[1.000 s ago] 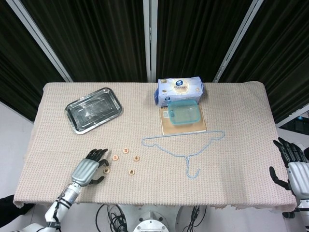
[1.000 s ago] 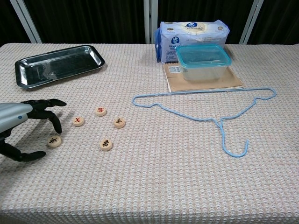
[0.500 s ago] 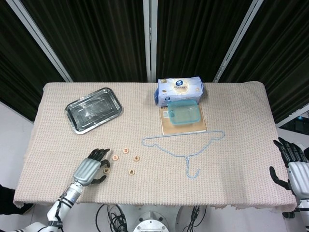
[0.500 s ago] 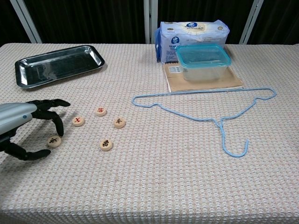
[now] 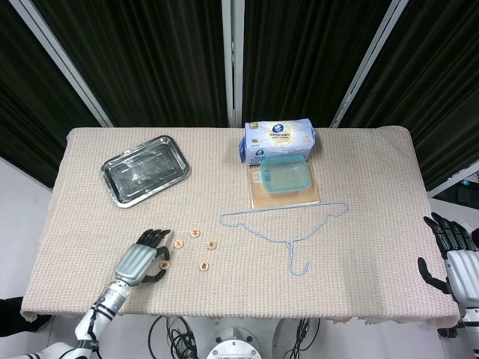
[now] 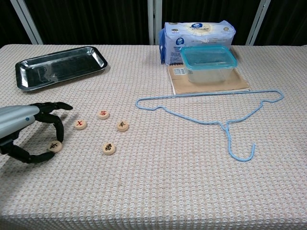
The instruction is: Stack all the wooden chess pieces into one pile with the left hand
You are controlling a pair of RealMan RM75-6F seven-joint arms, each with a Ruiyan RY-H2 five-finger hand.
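Observation:
Several round wooden chess pieces lie flat on the cloth at the front left, none stacked. The nearest piece sits between the thumb and a curled fingertip of my left hand. Whether they touch it I cannot tell. It still rests on the cloth. Others lie to the right: one with a red mark, one behind it, one and one. My right hand hangs beyond the table's right edge, its fingers spread and holding nothing.
A steel tray stands at the back left. A blue wire hanger lies mid-table. A blue-lidded plastic box sits on a brown board in front of a tissue pack.
The left hand has crept forward over the nearest piece, its thumb drawing in toward it. The pieces and the right hand have not moved.

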